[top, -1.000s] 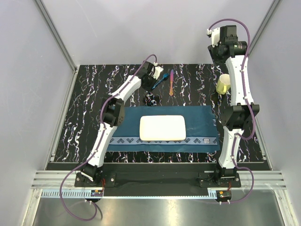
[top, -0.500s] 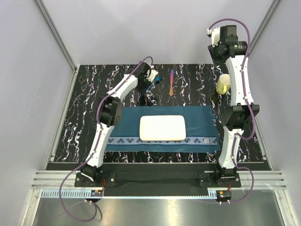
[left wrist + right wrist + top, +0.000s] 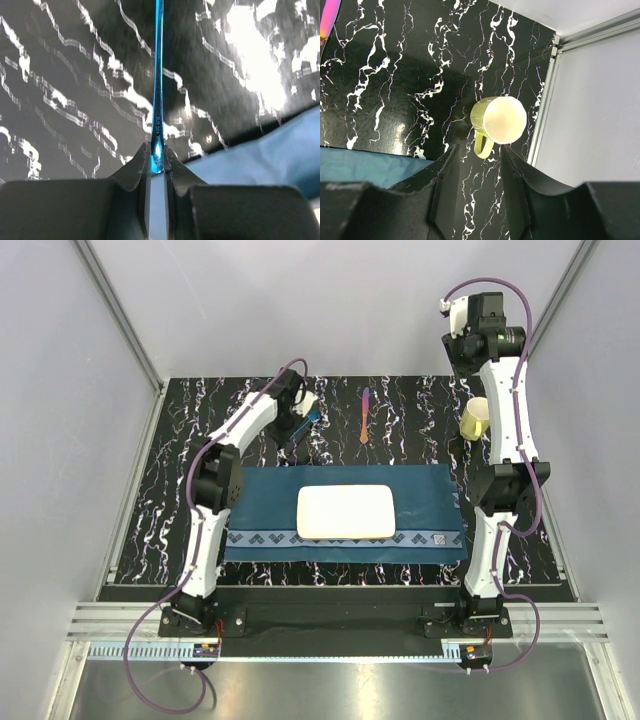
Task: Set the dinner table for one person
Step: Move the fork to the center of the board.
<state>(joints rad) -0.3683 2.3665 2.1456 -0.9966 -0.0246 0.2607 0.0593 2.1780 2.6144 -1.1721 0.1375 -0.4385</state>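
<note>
**Left gripper** [image 3: 157,150]. My jaws are nearly closed and pinch the near end of a thin blue utensil [image 3: 158,75], seen edge-on. Its shaft runs straight out ahead of my fingertips. The dinner table [image 3: 65,75], black with white veins, lies beneath the shaft. A corner of the teal placemat [image 3: 280,155] shows below and to the right of my fingers. I cannot tell whether the far end of the utensil touches the table.

**Right gripper** [image 3: 480,147]. My jaws stand partly apart and hold nothing. I hang high above the table, and a yellow mug [image 3: 499,120] stands upright far below, just beyond my fingertips. Its handle points back toward me.

**Overhead view.** The dinner table [image 3: 180,465] spreads under both arms. The placemat [image 3: 270,502] lies on the near side of my left gripper [image 3: 298,412], and a white rectangular plate [image 3: 347,511] sits at its middle. A pink-and-orange utensil [image 3: 365,416] lies on the table between my two grippers, apart from the blue utensil [image 3: 312,417].
</note>
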